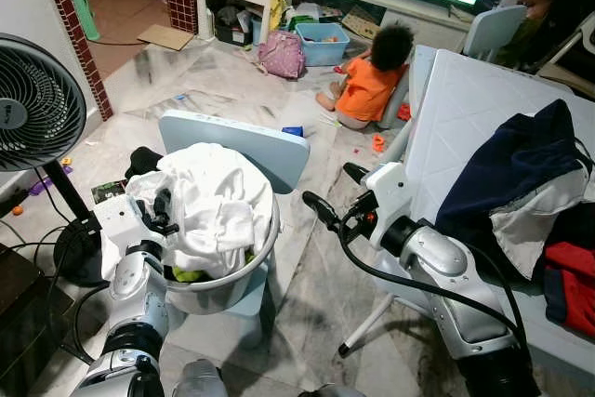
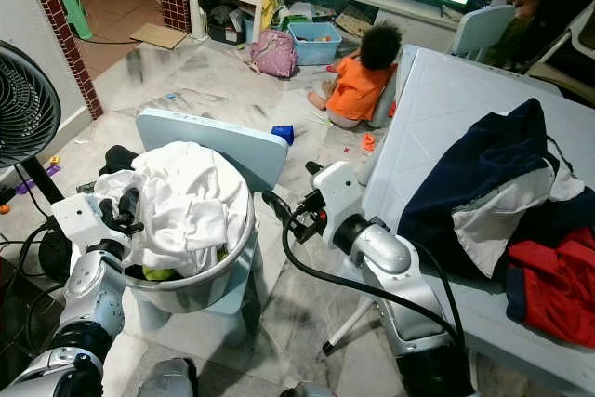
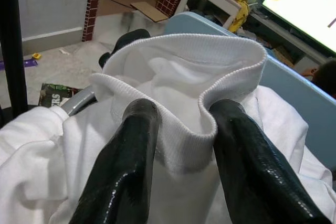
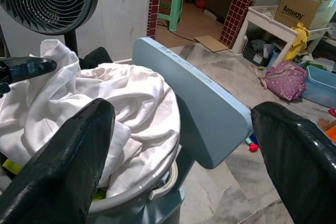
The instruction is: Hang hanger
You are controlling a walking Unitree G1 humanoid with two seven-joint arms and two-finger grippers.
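Observation:
A white garment [image 1: 218, 206] is heaped in a grey basin [image 1: 232, 287] that stands on a light-blue chair [image 1: 244, 142]. My left gripper [image 1: 164, 213] is at the heap's left side. In the left wrist view its fingers [image 3: 131, 145] pinch the garment's ribbed collar [image 3: 184, 77] between them. My right gripper [image 1: 337, 191] hangs open to the right of the chair, a little above table height and apart from the cloth. Its fingers [image 4: 68, 150] are spread wide, facing the basin [image 4: 157, 182].
A black fan [image 1: 33, 113] stands at the left with cables on the floor. A white table [image 1: 483, 109] at the right carries dark blue [image 1: 521, 169] and red [image 1: 572, 271] clothes. A child in orange [image 1: 367, 86] sits on the floor beyond, among toys and a blue bin [image 1: 321, 42].

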